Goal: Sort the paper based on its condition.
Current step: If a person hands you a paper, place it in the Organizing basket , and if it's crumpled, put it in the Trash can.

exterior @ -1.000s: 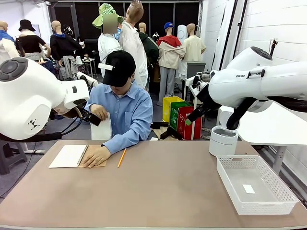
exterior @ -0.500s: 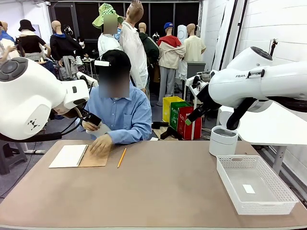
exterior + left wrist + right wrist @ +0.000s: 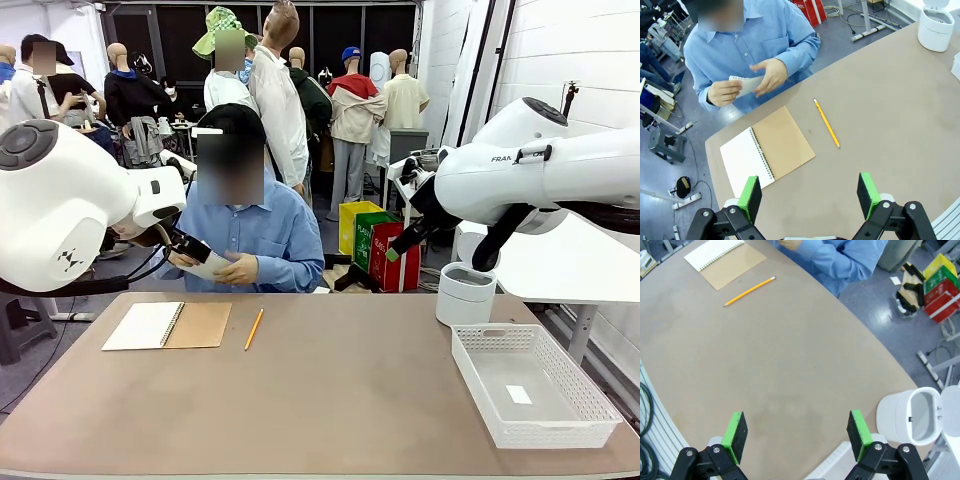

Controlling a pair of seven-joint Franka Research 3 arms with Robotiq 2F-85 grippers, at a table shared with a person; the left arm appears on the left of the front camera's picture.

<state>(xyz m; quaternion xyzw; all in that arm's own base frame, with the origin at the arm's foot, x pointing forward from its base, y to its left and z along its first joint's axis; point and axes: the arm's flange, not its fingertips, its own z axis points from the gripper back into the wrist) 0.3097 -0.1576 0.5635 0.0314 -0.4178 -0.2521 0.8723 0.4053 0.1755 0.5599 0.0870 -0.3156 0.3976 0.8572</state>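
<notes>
Front view, paper: a thin white sheet of paper (image 3: 207, 266) is held in the person's two hands (image 3: 238, 270), in front of the blue shirt. It is beyond the far edge of the brown surface (image 3: 350, 400) and not touching it.
Front view, notebook: an open spiral-bound notebook with a brown cardboard cover (image 3: 166, 325) lies flat at the far left. A yellow pencil (image 3: 254, 328) lies just beside it, apart.
Front view, basket: a white perforated plastic basket (image 3: 550, 432) sits at the right with a tiny white tag (image 3: 518, 394) inside. A round white bin (image 3: 466, 295) stands behind it.
Left wrist view, my left hand (image 3: 809, 192): released, green pads wide apart with nothing between them, high above the surface near the notebook (image 3: 767, 150) and the pencil (image 3: 827, 123).
Left wrist view, paper (image 3: 747, 84): between the person's hands, off the surface.
Right wrist view, my right hand (image 3: 797, 432): released and grasping nothing, over bare surface. The pencil (image 3: 749, 291) is well apart from it and the bin (image 3: 912, 417) is near.
</notes>
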